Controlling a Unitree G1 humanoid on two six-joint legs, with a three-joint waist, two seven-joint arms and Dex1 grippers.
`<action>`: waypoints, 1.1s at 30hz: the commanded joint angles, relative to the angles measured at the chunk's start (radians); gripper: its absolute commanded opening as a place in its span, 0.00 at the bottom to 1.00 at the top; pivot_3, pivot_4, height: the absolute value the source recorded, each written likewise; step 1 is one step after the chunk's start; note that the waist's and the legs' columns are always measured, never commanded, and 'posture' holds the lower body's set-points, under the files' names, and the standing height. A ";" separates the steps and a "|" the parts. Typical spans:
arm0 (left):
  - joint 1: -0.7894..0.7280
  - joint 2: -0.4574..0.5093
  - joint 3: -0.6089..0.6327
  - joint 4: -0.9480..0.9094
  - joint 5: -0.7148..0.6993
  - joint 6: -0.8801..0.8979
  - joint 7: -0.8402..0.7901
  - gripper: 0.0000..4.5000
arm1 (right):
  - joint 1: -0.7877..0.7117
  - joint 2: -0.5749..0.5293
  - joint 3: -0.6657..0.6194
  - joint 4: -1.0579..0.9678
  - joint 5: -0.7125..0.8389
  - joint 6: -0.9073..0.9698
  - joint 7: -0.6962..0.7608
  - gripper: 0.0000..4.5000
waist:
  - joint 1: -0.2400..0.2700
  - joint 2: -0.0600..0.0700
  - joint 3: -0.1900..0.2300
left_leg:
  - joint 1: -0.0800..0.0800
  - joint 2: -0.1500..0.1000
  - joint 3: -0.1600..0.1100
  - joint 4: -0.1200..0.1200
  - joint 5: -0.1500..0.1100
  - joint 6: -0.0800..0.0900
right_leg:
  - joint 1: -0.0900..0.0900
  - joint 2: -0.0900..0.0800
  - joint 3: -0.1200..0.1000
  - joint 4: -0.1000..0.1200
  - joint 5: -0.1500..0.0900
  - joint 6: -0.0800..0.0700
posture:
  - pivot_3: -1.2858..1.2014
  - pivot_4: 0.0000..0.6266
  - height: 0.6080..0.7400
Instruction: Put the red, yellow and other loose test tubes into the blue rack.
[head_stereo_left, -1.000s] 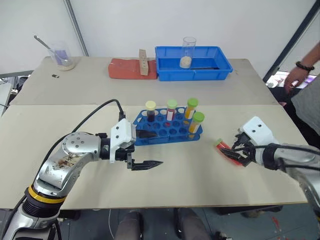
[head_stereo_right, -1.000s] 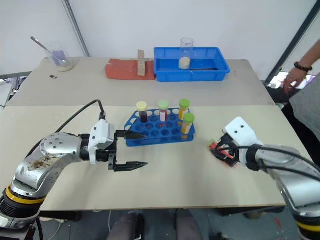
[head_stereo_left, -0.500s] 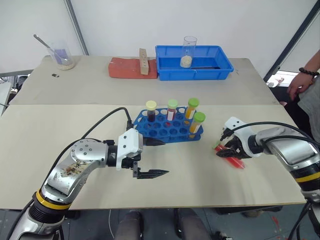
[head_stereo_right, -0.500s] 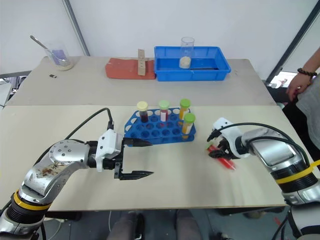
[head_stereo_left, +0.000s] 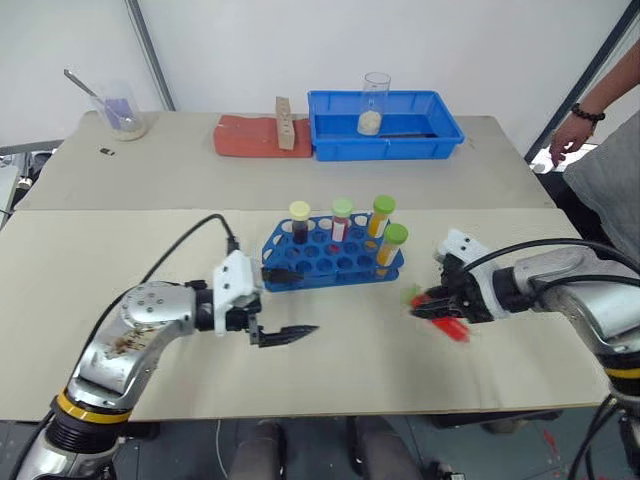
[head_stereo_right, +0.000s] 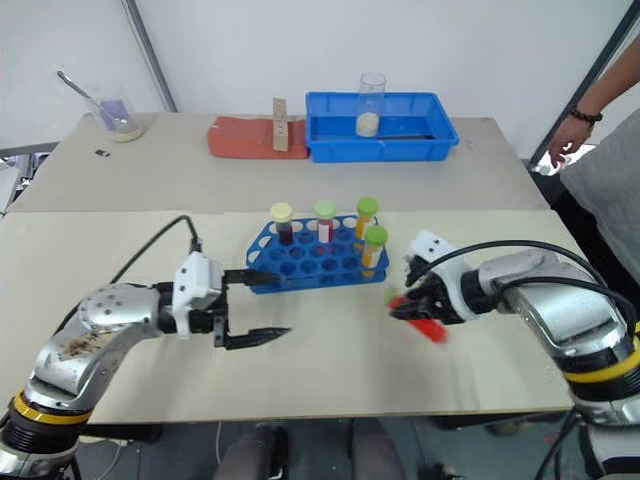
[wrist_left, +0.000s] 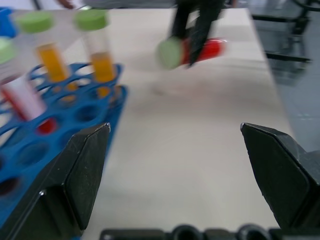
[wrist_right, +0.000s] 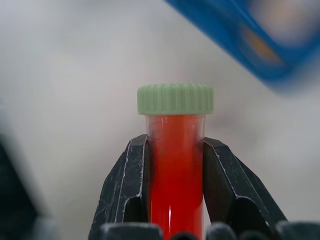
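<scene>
Change since a second ago: the right end effector (head_stereo_left: 432, 300), then spread over the red test tube on the desk (head_stereo_left: 120, 260) at the right, now sits closer to the blue rack (head_stereo_left: 335, 262) and is clamped on that tube.

Red test tube (wrist_right: 176, 165): red contents, pale green cap. Gripped between the two black fingers (wrist_right: 125, 192) partway along its body, the cap end projecting beyond the fingertips. In the head views it is blurred; it appears to be lifted just off the desk, cap toward the rack, though contact with the surface cannot be ruled out. It lies just beside the rack's right end, not touching it.

Blue rack: centre of the near desk. Holds four capped tubes upright: one yellow-capped with dark contents (head_stereo_left: 300, 222), one with red contents (head_stereo_left: 342, 218), two green-capped with orange-yellow contents (head_stereo_left: 380, 215).

Left end effector (head_stereo_left: 285, 305): fingers spread wide, empty, at the rack's left front corner, pointing toward the right arm.

Far desk: blue bin (head_stereo_left: 385, 125) with a clear beaker inside (head_stereo_left: 375, 102), red block (head_stereo_left: 250, 137), beaker with a spoon (head_stereo_left: 120, 110).

A person's arm (head_stereo_left: 590, 110) at the right edge.
</scene>
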 joint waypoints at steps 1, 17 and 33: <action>-0.002 -0.001 0.079 0.009 -0.033 -0.027 0.012 1.00 | 0.084 0.215 -0.148 -0.109 0.076 -0.124 -0.137 0.23 | 0.005 -0.001 -0.001 | 0.000 0.000 0.000 0.000 0.000 0.000 | 0.000 0.000 -0.001 0.000 0.000 0.000 | 0.52 0.24 1.00; -0.029 0.015 0.137 0.029 -0.144 0.028 -0.033 1.00 | 0.213 0.774 0.053 0.203 -0.348 -1.054 -0.544 0.23 | 0.008 -0.001 -0.001 | 0.000 -0.001 0.001 0.000 0.000 0.000 | -0.001 -0.001 -0.001 0.000 0.004 -0.007 | 0.52 0.24 1.00; -0.054 0.038 0.109 0.019 -0.155 0.063 -0.072 1.00 | 0.183 0.838 0.054 0.434 -0.437 -1.338 -0.662 0.23 | -0.011 -0.001 -0.001 | 0.000 0.001 0.001 -0.001 0.000 0.000 | -0.001 0.000 -0.001 0.001 0.003 -0.009 | 0.52 0.24 1.00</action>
